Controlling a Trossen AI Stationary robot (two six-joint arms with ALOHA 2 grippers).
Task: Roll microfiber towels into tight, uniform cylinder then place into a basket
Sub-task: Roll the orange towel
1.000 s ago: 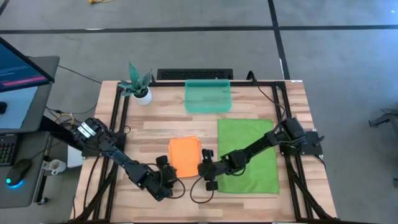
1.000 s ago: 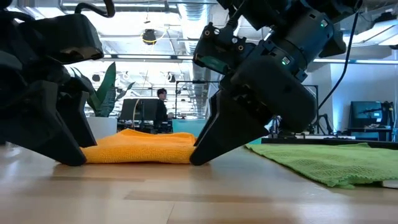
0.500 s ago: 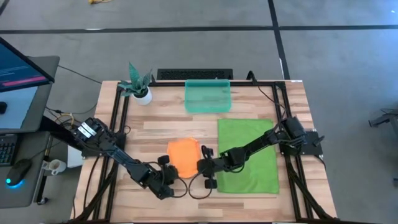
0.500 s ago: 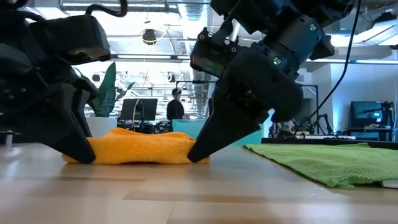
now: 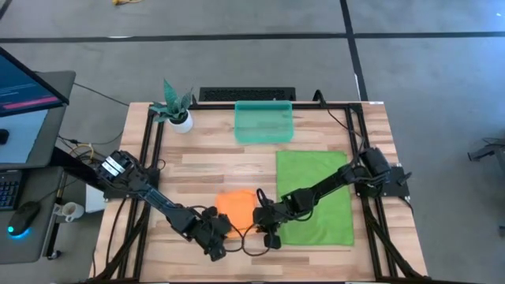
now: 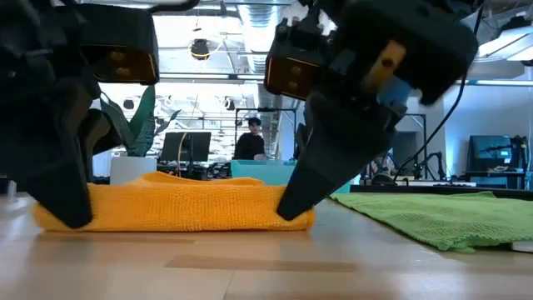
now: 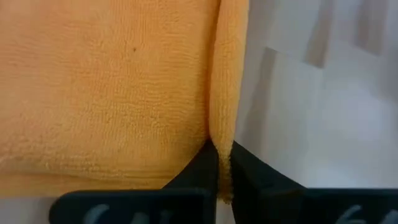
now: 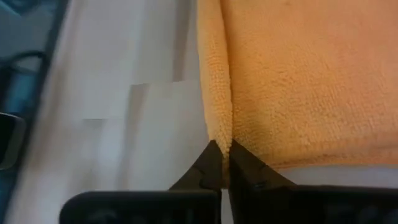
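The orange towel [image 5: 236, 203] lies on the wooden table [image 5: 205, 162] near its front edge, seen close in the low view [image 6: 175, 208]. My left gripper [image 5: 219, 231] is shut on its near left corner. My right gripper [image 5: 264, 221] is shut on its near right corner. The larger green towel [image 5: 314, 197] lies spread flat to the right, under the right arm. The teal basket [image 5: 264, 121] stands at the far edge, apart from both towels. My left gripper pinches the orange towel's left side edge [image 7: 222, 127] at its near corner between its two fingers [image 7: 199, 171], slanting down from the near left. One layer or several, I cannot tell. The towel's underside stays on the table. My right gripper pinches the towel's right side edge [image 8: 217, 124] at its near corner between its two fingers [image 8: 245, 168], slanting down from the near right. The cloth runs fairly straight across to the left gripper [image 6: 71, 218] and rests on the table.
A plant in a white pot [image 5: 175, 106] stands at the far left. Black frame rails [image 5: 146, 166] run along the table's left and right sides. Bare wood lies between the orange towel and the basket. A person [image 6: 250, 142] shows in the room behind.
Both grippers have shut on the orange towel's near corners, rolled at the wrist and risen a little, coming toward the table's near edge. The towel has been drawn toward the near edge; its far edge now lies closer to the grippers.
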